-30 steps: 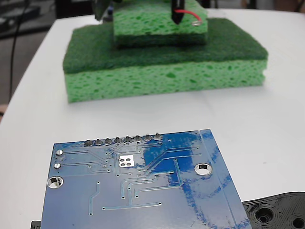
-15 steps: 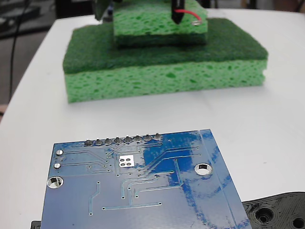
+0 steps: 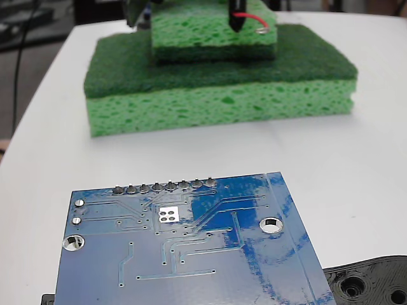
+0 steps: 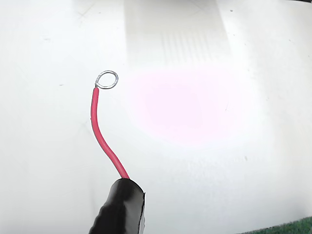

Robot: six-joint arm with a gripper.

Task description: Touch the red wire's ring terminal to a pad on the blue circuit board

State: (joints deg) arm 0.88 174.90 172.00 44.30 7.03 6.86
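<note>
Red wire (image 4: 102, 134), centre-left of the wrist view: it curves up out of my black sleeve (image 4: 119, 207) at the bottom edge and ends in the ring terminal (image 4: 107, 79), a small silver loop hanging over bare white table (image 4: 234, 161), touching nothing. In the fixed view the same wire (image 3: 249, 15) shows at the top edge, right of centre, its ring (image 3: 261, 27) in front of the upper of two stacked green sponges (image 3: 216, 89). The blue circuit board (image 3: 191, 254) lies flat in the lower foreground of that view, well apart from the ring, with a row of grey solder joints (image 3: 164, 187) along its far edge and a small silver square (image 3: 168, 215) just below them. A black plastic part (image 3: 372, 283) sits at the lower right corner. My fingers appear in neither view, so I cannot tell whether they are spread or pinched on the sleeve. Judged step: approach, contact not yet made. The next move calls for carrying the ring toward the camera and down onto one pad, lightly, since the thin wire will likely flex.
</note>
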